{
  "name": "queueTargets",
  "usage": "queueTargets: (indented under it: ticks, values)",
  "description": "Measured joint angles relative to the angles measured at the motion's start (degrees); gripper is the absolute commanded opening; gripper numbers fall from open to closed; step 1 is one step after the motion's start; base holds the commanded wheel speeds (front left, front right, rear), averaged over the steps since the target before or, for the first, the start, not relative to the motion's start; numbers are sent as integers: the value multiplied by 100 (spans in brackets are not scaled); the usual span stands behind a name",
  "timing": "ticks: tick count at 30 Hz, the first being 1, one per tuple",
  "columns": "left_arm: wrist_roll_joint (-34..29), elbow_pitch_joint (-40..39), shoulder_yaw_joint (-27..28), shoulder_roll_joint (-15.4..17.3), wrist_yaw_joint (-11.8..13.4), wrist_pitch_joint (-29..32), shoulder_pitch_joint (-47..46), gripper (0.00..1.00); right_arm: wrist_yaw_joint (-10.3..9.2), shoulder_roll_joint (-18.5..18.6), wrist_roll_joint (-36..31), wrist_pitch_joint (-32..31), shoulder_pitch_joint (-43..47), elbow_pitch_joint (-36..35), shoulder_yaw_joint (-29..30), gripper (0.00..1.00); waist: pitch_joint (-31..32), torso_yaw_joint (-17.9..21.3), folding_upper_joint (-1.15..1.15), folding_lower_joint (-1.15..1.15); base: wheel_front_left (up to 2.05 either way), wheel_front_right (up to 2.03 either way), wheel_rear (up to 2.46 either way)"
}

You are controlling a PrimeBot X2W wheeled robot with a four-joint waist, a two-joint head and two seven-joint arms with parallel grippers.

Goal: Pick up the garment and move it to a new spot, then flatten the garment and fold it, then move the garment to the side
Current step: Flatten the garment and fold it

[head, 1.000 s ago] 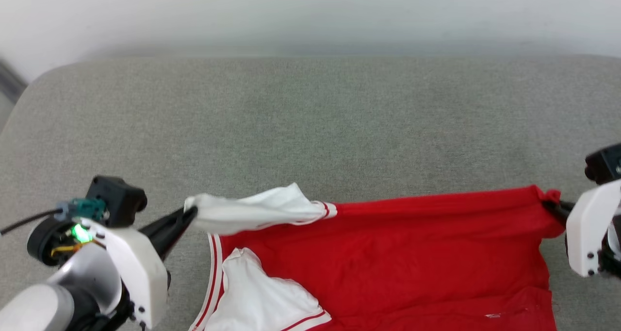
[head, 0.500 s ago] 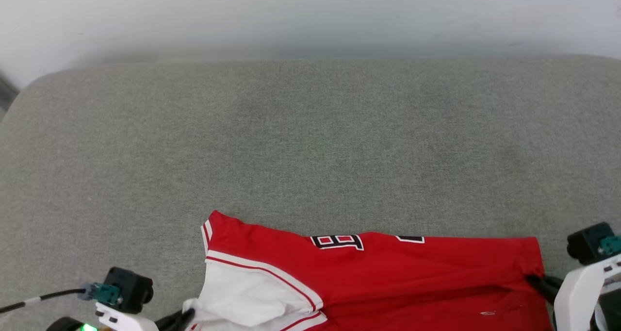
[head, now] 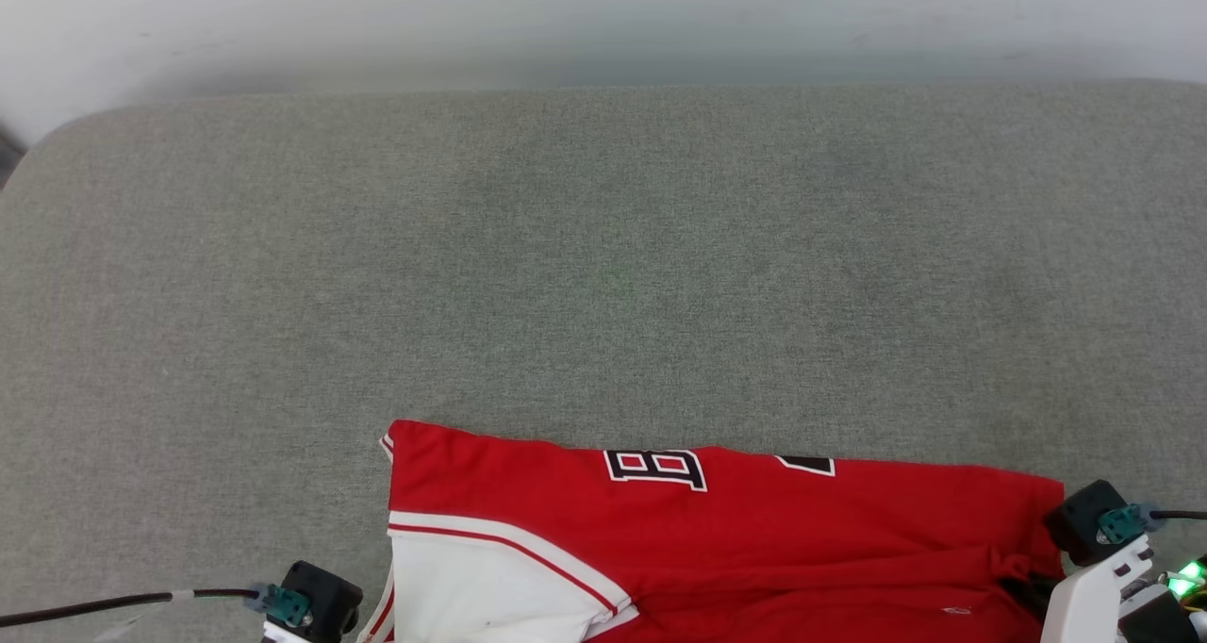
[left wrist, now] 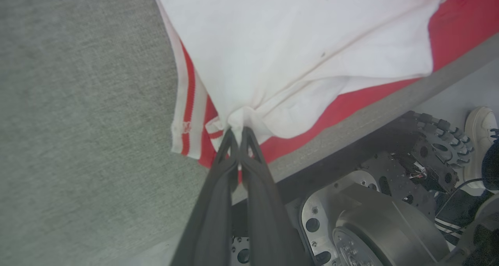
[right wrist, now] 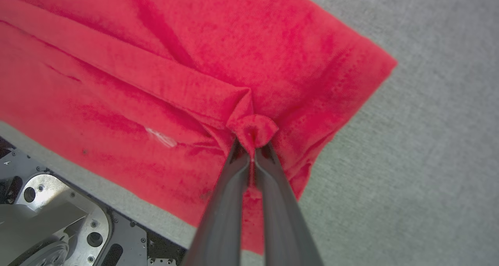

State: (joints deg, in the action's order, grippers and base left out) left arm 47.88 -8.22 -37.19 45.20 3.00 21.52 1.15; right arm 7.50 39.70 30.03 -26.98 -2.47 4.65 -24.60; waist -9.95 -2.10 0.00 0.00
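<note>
Nearest, below the front edge of the grey cushion [head: 603, 247], the robot's metal base [left wrist: 370, 227] is showing in the left wrist view, and a white shoe [left wrist: 481, 133] is standing further out from the cushion beside it. At that front edge, toward the cushion's left end, the left gripper [left wrist: 237, 135] is pinching a bunched bit of the white sleeve [left wrist: 296, 43]; its two dark fingers are pressing together on the cloth, just beside the red-and-white stripe trim [left wrist: 187, 102]. Toward the cushion's right end, the right gripper [right wrist: 251, 149] is gripping a small puckered fold of red fabric; its fingers are likewise closing tight on it, and creases are running away from the pinch. The garment [head: 717, 530] is lying on the near part of the cushion, stretching sideways between the two grips and reaching the cushion's front edge; the white sleeve is sitting at its left end, and the red body is spreading toward the cushion's right. Along the garment's far fold, black white-outlined block lettering [head: 655, 466] is facing up, partly tucked under. Beyond that fold the cushion's grey woven cover is running back to its rounded far-left corner. Behind the cushion's far edge a pale wall [head: 603, 21] is rising.
</note>
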Motion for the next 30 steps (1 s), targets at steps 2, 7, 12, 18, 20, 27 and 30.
queueTargets:
  ticks: [2, 7, 12, 18, 20, 27, 30]
  values:
    - [-62, 121, -59, -93, -20, -19, -61, 0, 0, 30, -35, 82, -64, 70, -129, 0, -7, -5, 0, 0, 0, 0, 0]
    - [-103, 321, -143, -267, -51, -112, -108, 100, 0, 49, -22, 212, -148, 255, -304, 45, 39, -2, 0, 0, 0, 0, 0]
    - [-152, 414, -114, -321, -16, -314, -109, 100, 0, -22, 205, 253, -174, 374, -287, 100, 166, 22, 0, 0, 0, 0, 0]
    - [-420, 300, 292, -403, 315, -1184, -113, 100, 0, -40, 431, 225, -166, 86, 59, 100, 422, 61, 0, 0, 0, 0, 0]
    - [-549, 208, 416, -453, 412, -1568, -119, 100, 0, -76, 428, 213, -143, -42, 230, 100, 518, 74, 0, 0, 0, 0, 0]
    - [-566, 129, 989, -895, 931, -2803, 122, 100, 0, -682, 355, 278, 59, -521, 1265, 100, 743, 93, 0, 0, 0, 0, 0]
    - [-534, 152, 1216, -1177, 1068, -3352, 236, 100, 0, -1053, 240, 238, 244, -645, 1757, 100, 752, 92, 0, 0, 0, 0, 0]
